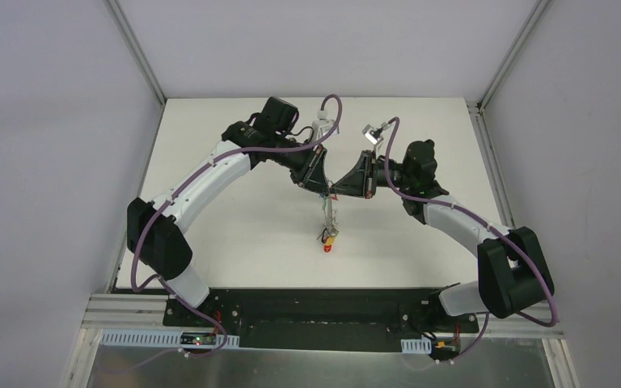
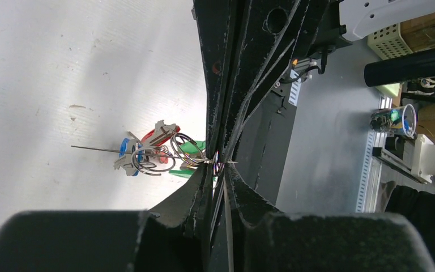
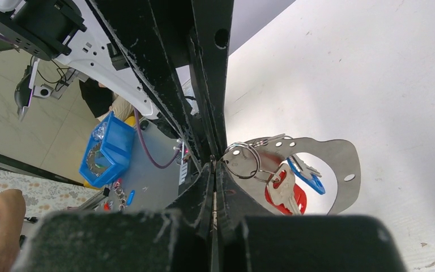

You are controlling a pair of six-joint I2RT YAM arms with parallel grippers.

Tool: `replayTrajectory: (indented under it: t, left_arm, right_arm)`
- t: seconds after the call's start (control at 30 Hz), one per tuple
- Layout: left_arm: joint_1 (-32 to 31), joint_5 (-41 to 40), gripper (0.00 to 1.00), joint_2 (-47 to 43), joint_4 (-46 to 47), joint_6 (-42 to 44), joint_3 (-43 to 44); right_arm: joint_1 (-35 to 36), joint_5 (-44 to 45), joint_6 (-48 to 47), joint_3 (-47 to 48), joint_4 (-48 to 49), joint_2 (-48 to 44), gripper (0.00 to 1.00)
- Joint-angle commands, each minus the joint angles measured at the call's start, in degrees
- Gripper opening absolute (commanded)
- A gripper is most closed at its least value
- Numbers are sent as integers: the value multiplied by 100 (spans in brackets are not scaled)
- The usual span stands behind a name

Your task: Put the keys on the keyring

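Both hands are up off the white table [image 1: 234, 162] at frame centre in the top view, tips almost touching.

- Left hand [image 2: 216, 164]: closed, fingers pinched on a flat metal plate. That plate looks like the large thin grey metal keyring [image 1: 329, 214].
- Right hand [image 3: 215, 165]: closed too, pinching a small split ring, just beside the left.
- The keyring hangs down-frame from the pinch point in the top view. Its broad loop is plain to see in the right wrist view.
- Small silver metal keys with plastic tags [image 3: 286, 190]: some right by the fingertips, others at the low end of the keyring. I can see red and blue tags in both wrist views, green at the left wrist, and red/yellow from the top.
- Each key seems to sit on a small silver split ring [image 3: 242, 160], and some of those crowd right against my fingertips.
- I can't tell whether the bunch touches the table or hangs just above it.

Why held like this, my read: two grips close together keep the plate from twisting and let gravity slide the keys away from the join. The task looks near its end. What remains is probably closing or releasing the split ring.

Risk: loosening either grip early could let the plate swing and shed keys.
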Motion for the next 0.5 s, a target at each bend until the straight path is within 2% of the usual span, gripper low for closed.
replayTrajectory:
  t: [0.0, 0.13, 0.33, 0.47]
  left_arm:
    - [1, 326, 10, 17, 194, -116, 8]
    - [1, 330, 0, 31, 175, -110, 46]
    - [1, 52, 0, 20, -428, 323, 264]
    - [-97, -304, 0, 236, -1373, 840, 828]
  right_arm:
    - [-29, -41, -14, 71, 356, -221, 0]
    - [-32, -51, -37, 57, 358, -235, 0]
    - [-71, -297, -230, 80, 357, -285, 1]
    - [-69, -595, -357, 145, 353, -367, 16]
